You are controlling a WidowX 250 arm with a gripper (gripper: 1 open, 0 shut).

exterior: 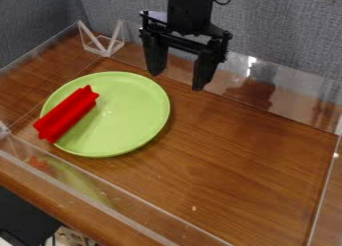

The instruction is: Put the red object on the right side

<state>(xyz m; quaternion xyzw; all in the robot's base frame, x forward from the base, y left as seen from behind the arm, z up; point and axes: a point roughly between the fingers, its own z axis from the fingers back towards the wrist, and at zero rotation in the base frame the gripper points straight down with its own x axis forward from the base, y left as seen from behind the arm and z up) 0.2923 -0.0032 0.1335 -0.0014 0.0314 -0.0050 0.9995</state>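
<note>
From my screen, starting at the far left, I see grey, speckled flooring (30, 12) beyond the bench (241, 155), whose brown top has a fine wood grain and a soft shine. Down in the lower left corner, something dark shows only in part, and I cannot tell what it is. A clear, see-through strip (134, 203) slants from the left side toward the bottom of my view, with blurred greenish and reddish patches showing around it, too unclear for me to name. Next comes the red block (67, 114), lying at a slant over the left part of the round lime-green plate (127, 110), its lower end by the rim. The plate sits on the left half of the bench, its right portion bare and evenly coloured. Behind it, near the back edge, stands a small whitish wire-like frame (99, 40) with a triangular outline. Further right, at the top middle, the black arm (187, 8) reaches down into view, and I have the tool (179, 78) above the bench with its two dark fingers wide apart and nothing between them. To the right of it, another clear strip (274, 85) runs along the back edge, catching pale glints, and the same speckled grey floor fills the room behind. The wood carries on warm and smooth to a pale, slanting edge at the far right
</note>
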